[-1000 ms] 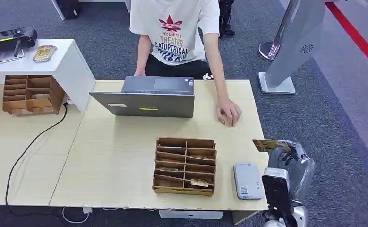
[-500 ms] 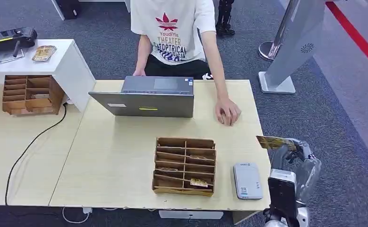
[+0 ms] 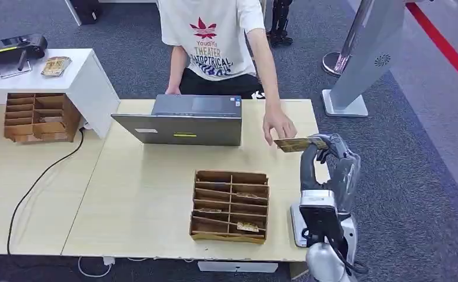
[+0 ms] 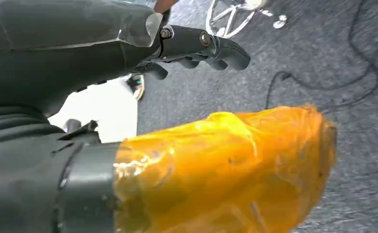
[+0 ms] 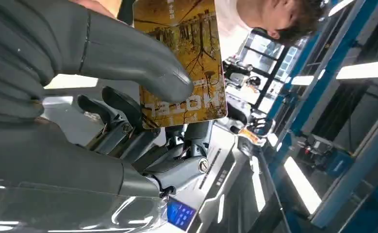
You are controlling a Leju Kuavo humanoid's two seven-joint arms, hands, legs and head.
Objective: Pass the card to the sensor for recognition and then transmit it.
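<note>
1. Head view: the right hand (image 3: pixel 330 154) is raised above the table's (image 3: pixel 138 200) right end, pinching the card (image 3: pixel 300 144) by one end so that the free end projects flat toward the person's hand (image 3: pixel 278 125). That hand is touching or about to touch the card's far edge; which one cannot be told.
2. Head view: the sensor (image 3: pixel 297 224), a grey pad lying flat at the near right corner of the table, is partly hidden behind the robot's forearm. The card is well beyond it, so the step in hand appears to be the handover, not the reading.
3. Right wrist view: the thick thumb (image 5: pixel 128 58) presses the card's (image 5: pixel 182 58) printed face against the darker fingers (image 5: pixel 123 121) behind it. Holding only one end leaves most of the card free for a receiver to grasp.
4. Left wrist view: the left hand (image 4: pixel 196 46) holds nothing, its dark fingers extended, over grey carpet (image 4: pixel 322 48).
5. Head view: a divided cardboard organiser (image 3: pixel 230 205) and a laptop (image 3: pixel 182 120) stand between robot and person, so the handover goes round their right side.
</note>
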